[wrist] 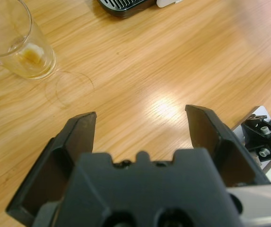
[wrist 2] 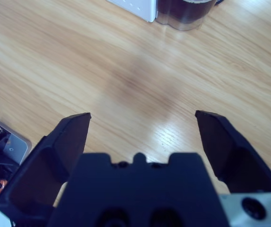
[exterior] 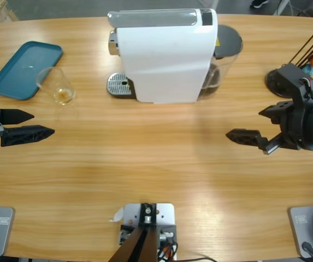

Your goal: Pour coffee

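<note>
A small clear glass tumbler (exterior: 58,86) stands on the table beside the teal tray, with a little amber coffee (exterior: 64,96) in its bottom. The left wrist view shows the tumbler (wrist: 17,42) at the upper left, the coffee (wrist: 31,54) pooled low inside it. My left gripper (exterior: 42,124) (wrist: 141,116) hovers open near the table's left edge, below and short of the tumbler, with nothing between its jaws. Over bare wood on the right side my right gripper (exterior: 243,124) (wrist 2: 143,117) is also open and holds nothing.
A white coffee machine (exterior: 167,54) stands at the back middle, its metal drip tray (exterior: 119,85) (wrist: 123,5) at its left and a dark water tank (exterior: 222,60) (wrist 2: 187,12) at its right. A teal tray (exterior: 25,69) lies far left. A black capsule stand (exterior: 287,79) sits far right.
</note>
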`<act>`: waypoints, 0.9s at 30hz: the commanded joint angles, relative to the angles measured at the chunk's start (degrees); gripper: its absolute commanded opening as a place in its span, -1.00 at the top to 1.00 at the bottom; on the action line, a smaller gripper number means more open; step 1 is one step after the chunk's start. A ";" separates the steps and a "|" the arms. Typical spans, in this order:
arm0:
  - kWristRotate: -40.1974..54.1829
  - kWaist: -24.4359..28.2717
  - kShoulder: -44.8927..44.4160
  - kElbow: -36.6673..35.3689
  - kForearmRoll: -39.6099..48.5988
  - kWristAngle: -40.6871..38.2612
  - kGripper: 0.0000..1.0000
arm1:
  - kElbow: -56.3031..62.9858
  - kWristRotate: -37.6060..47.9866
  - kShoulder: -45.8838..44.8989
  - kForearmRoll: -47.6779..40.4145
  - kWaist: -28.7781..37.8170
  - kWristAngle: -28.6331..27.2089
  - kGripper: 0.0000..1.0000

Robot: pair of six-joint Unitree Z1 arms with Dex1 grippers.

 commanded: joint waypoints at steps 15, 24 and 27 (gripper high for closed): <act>0.68 0.45 1.04 0.28 0.88 -0.24 -0.64 | 1.49 -0.71 0.13 -0.57 0.56 -0.71 -0.99; 0.57 0.45 -4.20 -3.50 6.87 2.13 -0.67 | 1.53 -0.71 1.38 -0.66 0.56 -0.80 -0.97; 1.19 0.45 -7.27 -4.60 8.17 3.10 -0.74 | 1.37 -0.62 2.44 -0.66 0.56 -0.92 -0.97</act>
